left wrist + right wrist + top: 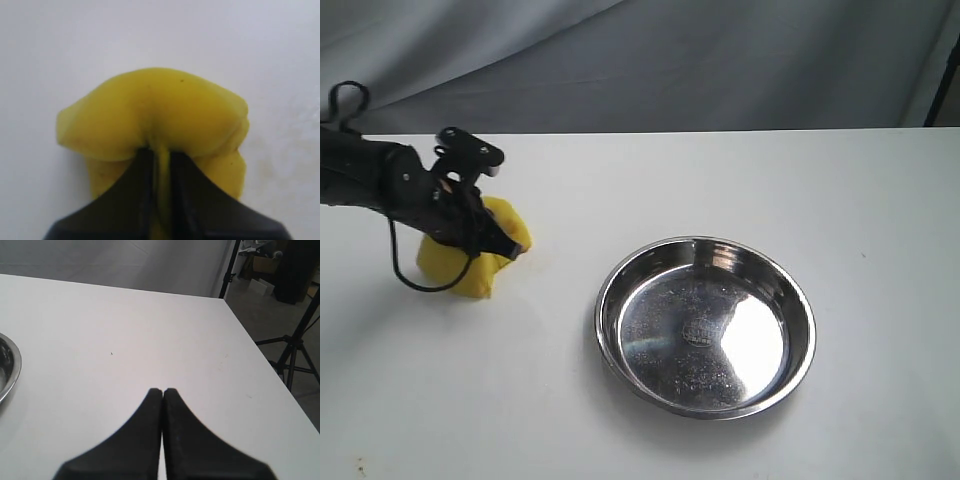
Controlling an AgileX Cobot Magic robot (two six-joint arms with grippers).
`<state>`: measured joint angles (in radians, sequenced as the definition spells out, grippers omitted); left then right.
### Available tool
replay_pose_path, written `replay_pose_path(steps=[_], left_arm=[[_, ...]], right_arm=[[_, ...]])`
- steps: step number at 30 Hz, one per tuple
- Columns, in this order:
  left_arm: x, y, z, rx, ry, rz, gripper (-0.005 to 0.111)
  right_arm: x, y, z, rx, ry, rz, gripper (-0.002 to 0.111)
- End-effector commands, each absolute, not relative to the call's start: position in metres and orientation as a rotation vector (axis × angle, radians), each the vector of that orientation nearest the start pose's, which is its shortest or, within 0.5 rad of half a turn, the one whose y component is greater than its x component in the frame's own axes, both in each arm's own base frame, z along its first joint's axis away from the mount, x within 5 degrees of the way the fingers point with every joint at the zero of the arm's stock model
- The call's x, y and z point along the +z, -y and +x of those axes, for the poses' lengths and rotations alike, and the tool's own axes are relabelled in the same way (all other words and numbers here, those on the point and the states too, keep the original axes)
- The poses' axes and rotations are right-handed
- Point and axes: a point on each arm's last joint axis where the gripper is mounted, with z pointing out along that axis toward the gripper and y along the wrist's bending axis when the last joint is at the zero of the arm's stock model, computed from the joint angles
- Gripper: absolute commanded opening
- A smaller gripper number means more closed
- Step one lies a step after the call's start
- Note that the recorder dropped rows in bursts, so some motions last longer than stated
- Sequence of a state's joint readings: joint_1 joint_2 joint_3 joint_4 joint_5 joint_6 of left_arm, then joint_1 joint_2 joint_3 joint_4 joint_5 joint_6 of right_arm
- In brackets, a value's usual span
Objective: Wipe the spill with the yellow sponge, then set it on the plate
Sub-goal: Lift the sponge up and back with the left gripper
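Note:
My left gripper [500, 243] is shut on the yellow sponge [460, 265], which bulges on both sides of the pinch and rests on the white table at the left. In the left wrist view the sponge [150, 110] fills the middle, squeezed between the black fingers [142, 170] of the left gripper [161, 152]. The spill shows as a faint brownish smear to the right of the sponge in that view. The steel plate [620, 270] sits empty to the right of the sponge, and its rim [12, 365] shows in the right wrist view. My right gripper [163, 391] is shut on nothing, above bare table.
A grey cloth backdrop hangs behind the table. The table's far edge and right edge [260, 360] show in the right wrist view, with tripod legs [295, 350] on the floor beyond. The right arm is out of the exterior view.

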<state>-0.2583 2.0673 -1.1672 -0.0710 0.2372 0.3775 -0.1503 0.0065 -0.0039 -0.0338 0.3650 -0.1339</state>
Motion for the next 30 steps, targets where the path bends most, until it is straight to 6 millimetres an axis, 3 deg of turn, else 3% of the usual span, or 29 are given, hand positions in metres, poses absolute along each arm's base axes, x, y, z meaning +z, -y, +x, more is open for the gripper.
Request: replay_pose_path(steps=[1,7,10,13,20,23,26,30], left_arm=[[0.091,0.157,0.369,-0.071,-2.544,0.912,0.0],[0.094,0.192,0.35,-0.102,-2.53,1.052,0.0],[0.102,0.194,0.349,-0.111,-2.519,1.035,0.0],[0.125,0.188,0.353,-0.116,-2.487,0.978,0.0],[0.211,0.144,0.359,-0.092,-2.352,0.783,0.0],[0.233,0.119,0.359,-0.069,-2.35,0.706,0.0],[0.238,0.096,0.36,-0.045,-2.396,0.648,0.0],[0.216,0.077,0.362,-0.034,-2.499,0.606,0.0]], right_arm=[[0.181,0.009,0.052,-0.236,-1.846,-0.013,0.0],[0.181,0.009,0.052,-0.236,-1.846,-0.013,0.0],[0.181,0.009,0.052,-0.236,-1.846,-0.013,0.0],[0.181,0.009,0.052,-0.236,-1.846,-0.013,0.0],[0.181,0.009,0.052,-0.236,-1.846,-0.013,0.0],[0.181,0.009,0.052,-0.236,-1.846,-0.013,0.0],[0.181,0.009,0.052,-0.236,-1.846,-0.013,0.0],[0.181,0.009,0.052,-0.236,-1.846,-0.013,0.0]])
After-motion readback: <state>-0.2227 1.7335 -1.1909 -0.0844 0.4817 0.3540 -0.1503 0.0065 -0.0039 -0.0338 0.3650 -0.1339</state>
